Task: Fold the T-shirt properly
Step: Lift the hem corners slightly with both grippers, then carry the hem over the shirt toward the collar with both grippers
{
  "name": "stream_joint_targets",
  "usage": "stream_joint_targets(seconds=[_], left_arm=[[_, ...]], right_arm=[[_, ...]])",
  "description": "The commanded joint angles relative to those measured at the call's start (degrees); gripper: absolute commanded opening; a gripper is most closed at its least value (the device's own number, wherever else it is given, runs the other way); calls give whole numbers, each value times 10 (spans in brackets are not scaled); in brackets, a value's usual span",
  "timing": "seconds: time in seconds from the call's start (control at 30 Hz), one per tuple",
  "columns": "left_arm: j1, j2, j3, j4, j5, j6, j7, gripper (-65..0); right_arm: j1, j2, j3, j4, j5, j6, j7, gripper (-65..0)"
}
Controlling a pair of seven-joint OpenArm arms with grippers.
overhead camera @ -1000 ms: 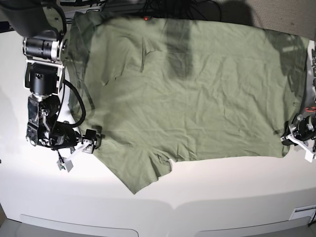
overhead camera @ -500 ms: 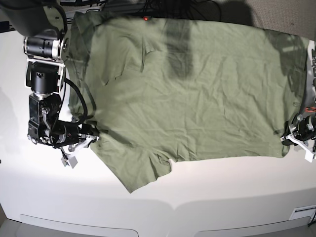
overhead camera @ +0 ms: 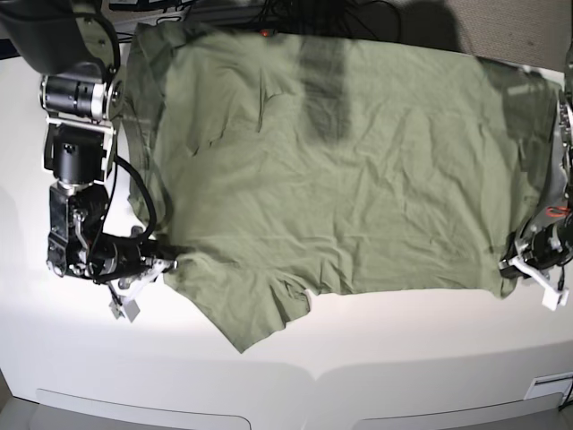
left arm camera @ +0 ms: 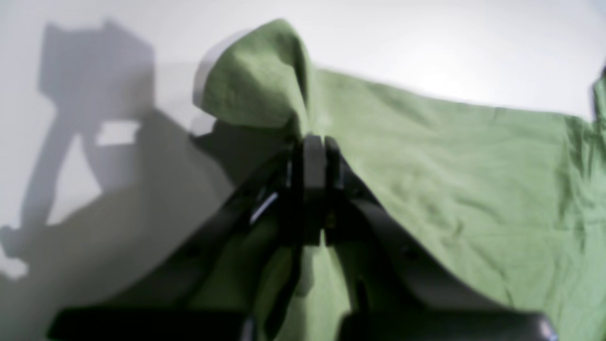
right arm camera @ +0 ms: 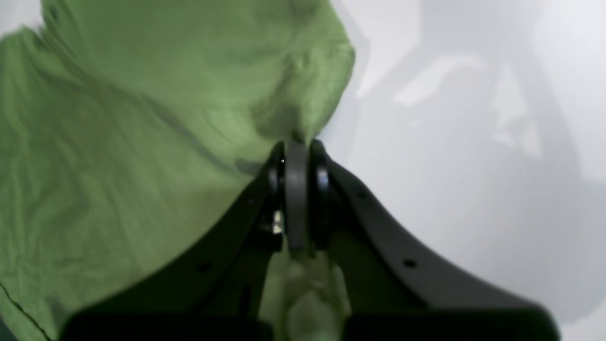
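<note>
White table point(overhead camera: 403, 358): both pincers pinch T-shirt point(overhead camera: 340, 170) corners.

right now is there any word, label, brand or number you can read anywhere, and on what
None: no text can be read in any view.
Wrinkled sage-green cotton T-shirt: plain, no print or label showing.
White table: bare, unmarked.
Black left gripper and black right gripper: no readable markings; both wrist views are blurred.

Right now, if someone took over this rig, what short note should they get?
Left gripper: shut on a corner of the T-shirt, lifting it a little.
Right gripper: shut on the opposite corner of the same near edge.
The T-shirt lies spread flat and wrinkled on the white table.
Done: both corners gripped.
Left: every fold; none made yet.
</note>
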Motion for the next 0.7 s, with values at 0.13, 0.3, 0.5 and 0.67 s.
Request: stream_joint_targets(seconds=[0.13,0.3,0.5,0.67], left_arm=[[-22,17,-1,38,28,20,-15,-650],[-25,34,-1,38,64,37,-39,-650],[-29,36,-1,38,64,43,-59,-650],[-37,36,-1,39,64,47,-61,-650]], right_arm=[[40,8,1,9,-36,2,20,-650],[50,25,1,9,-46,-3,38,-650],[61,59,1,9,-46,-11,39,-650],[68,83,1,9,-27,-8,35,-650]])
